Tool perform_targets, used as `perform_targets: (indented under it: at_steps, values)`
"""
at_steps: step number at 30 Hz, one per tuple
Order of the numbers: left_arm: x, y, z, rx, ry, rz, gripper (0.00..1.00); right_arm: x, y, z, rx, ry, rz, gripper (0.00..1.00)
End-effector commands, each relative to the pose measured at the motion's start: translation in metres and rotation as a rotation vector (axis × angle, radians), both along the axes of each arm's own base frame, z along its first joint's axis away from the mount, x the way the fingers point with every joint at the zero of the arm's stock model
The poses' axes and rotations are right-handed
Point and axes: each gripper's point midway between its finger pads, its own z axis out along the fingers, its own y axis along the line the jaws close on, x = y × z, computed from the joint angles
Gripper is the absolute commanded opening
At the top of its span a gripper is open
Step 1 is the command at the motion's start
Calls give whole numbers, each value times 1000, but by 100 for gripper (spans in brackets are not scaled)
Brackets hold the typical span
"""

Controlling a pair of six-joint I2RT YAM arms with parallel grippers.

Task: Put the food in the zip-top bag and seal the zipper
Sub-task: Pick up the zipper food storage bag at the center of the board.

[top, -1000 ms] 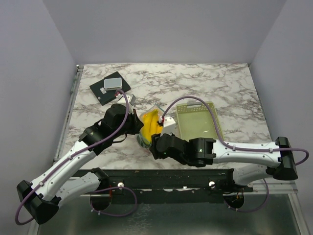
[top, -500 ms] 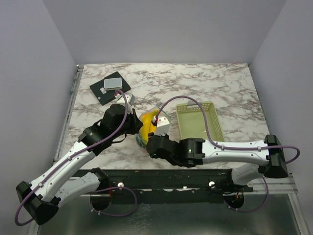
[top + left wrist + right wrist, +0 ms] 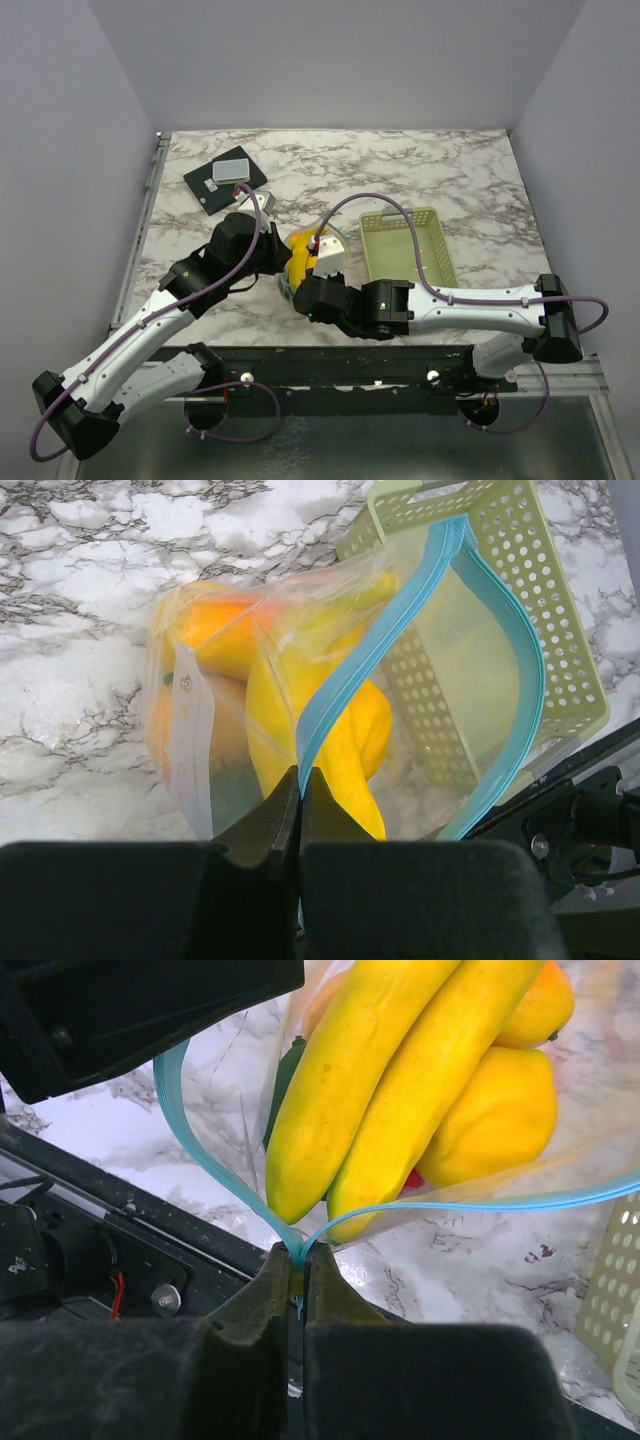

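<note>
The bag (image 3: 303, 252) sits on the table (image 3: 450, 180) just left of the basket (image 3: 405, 248), mouth gaping, bananas (image 3: 400, 1070) inside pointing tips-first at the right gripper (image 3: 297, 1255), which, like the left gripper (image 3: 300, 775), clamps the zipper (image 3: 360, 670).

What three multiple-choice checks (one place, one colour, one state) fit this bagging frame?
1. Where are the yellow toy bananas?
A) inside the clear plastic zip-top bag
B) in the green basket
C) loose on the table

2. What colour is the bag's thin zipper strip?
A) red
B) light blue
C) black

3. How is the bag's mouth?
A) sealed end to end
B) folded under
C) open, strips apart

Key:
1 A: the bananas show through the clear film.
2 B: the colour is plain in both wrist views.
3 C: the strips bow apart away from where the left gripper and right gripper each pinch the strip.
</note>
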Motion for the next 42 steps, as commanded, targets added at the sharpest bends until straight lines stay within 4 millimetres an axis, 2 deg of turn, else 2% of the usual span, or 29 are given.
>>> perform_targets:
  at_steps: [1,10,24,35,42]
  values:
    - [1,1,8,-12,-22,9,0,5,-9,13,-38,-50,-24,1]
    - [7,2,24,-11,-53,17,23,3,-19,36,-115,-96,77,1]
    - [7,12,82,-15,-179,9,51,-13,-35,75,-176,-127,285,1]
    - [-30,2,128,-44,-354,-256,72,-41,-36,94,-176,-91,515,1]
    - [-61,-7,134,-59,-432,-462,74,-68,-31,112,-133,-60,697,1]
